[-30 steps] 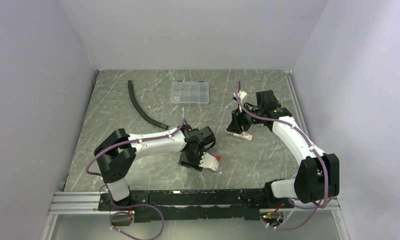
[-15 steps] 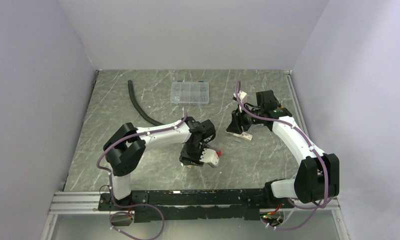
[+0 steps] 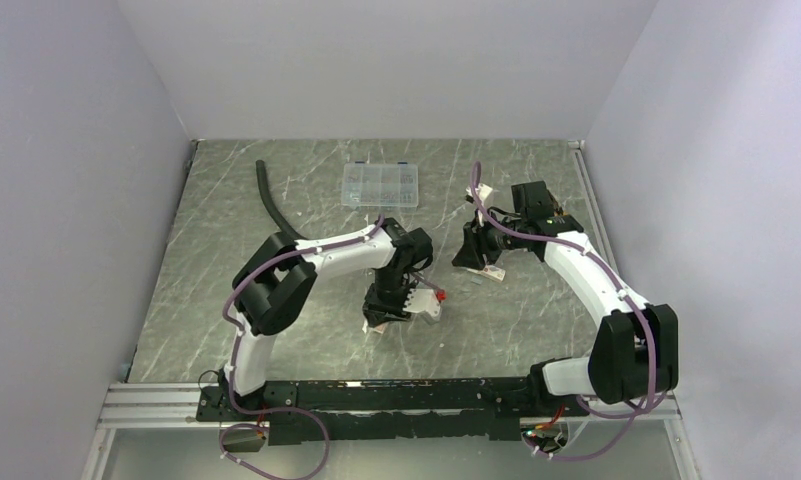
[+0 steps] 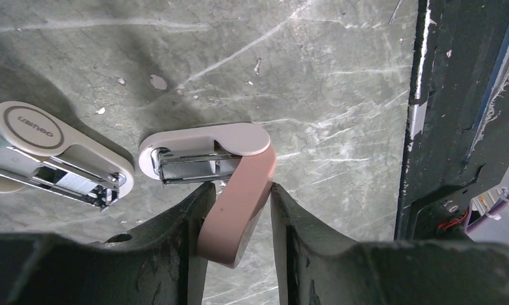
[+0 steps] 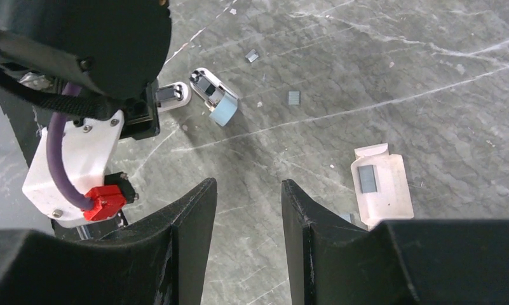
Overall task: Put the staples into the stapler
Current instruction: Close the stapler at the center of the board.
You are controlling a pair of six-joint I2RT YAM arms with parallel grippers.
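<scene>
Two containers show. One is the white carton (image 5: 398, 190), lying open at the lower right of the right wrist view, and in it we see one grey strip of staples (image 5: 367, 178) lying flat. Two loose strips (image 5: 293, 98) rest on the bare stone above and to the left, well apart from the carton. The other is the clear compartment box (image 3: 380, 186) at the upper middle of the top view; what its cells hold is too small for us to tell. The pink stapler (image 4: 207, 149) lies swung open at the centre of the left wrist view, its metal channel bared. The left gripper (image 4: 242, 189) is part open around its pink arm, a finger to each side. Just left of it lies the second stapler (image 4: 61, 149), white over pale blue, also open. The right gripper (image 5: 247, 184) hangs above the table (image 3: 206, 250) with jaws spread and nothing between them. We see grey-green stone veined with white, and a black hose (image 3: 269, 205) curving across its upper left. Pale walls (image 3: 376, 60) close it in on three sides, and a metal rail (image 3: 156, 400) runs along the bottom edge.
</scene>
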